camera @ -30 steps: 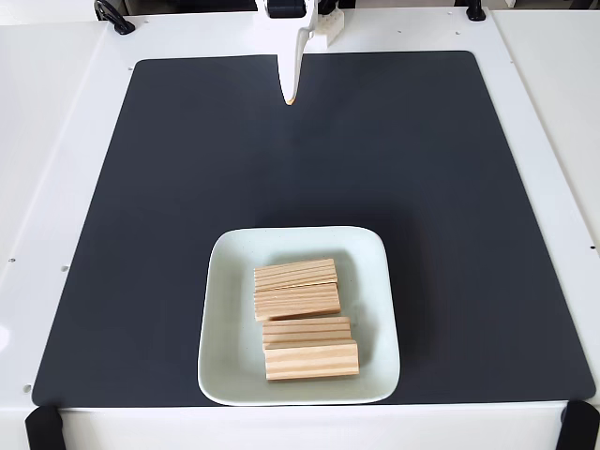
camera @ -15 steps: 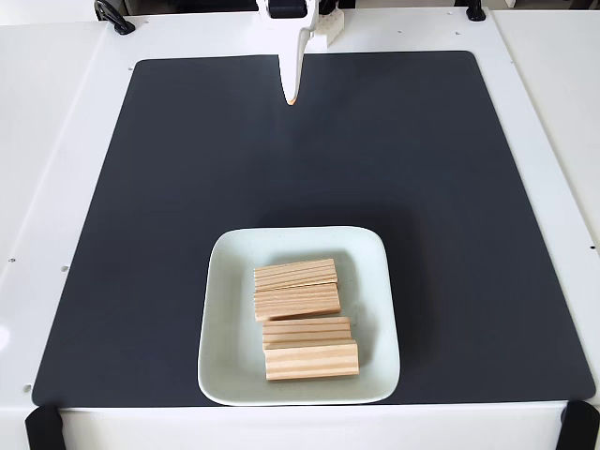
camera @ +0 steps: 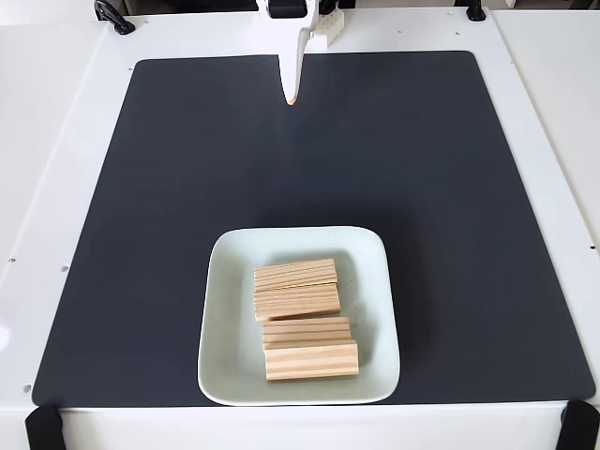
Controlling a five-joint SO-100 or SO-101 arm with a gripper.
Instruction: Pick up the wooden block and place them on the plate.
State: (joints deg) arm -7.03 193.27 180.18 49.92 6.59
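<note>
Nothing has moved since earlier frames. Four blocks (camera: 296, 275) (camera: 297, 302) (camera: 307, 332) (camera: 312, 361) lie in a row on the plate (camera: 221, 309); task looks done. End effector (camera: 292, 97) hangs at the mat's (camera: 169, 187) far edge, closed, holding nothing.

Four pale wooden blocks (camera: 304, 319), striped with darker tan grain lines, lie on a glossy mint-white plate (camera: 225, 323). The plate sits on a matte charcoal-black mat (camera: 450, 187) over a white table (camera: 47, 112). The gripper (camera: 292, 94) is white, its tip tinged orange-brown.
</note>
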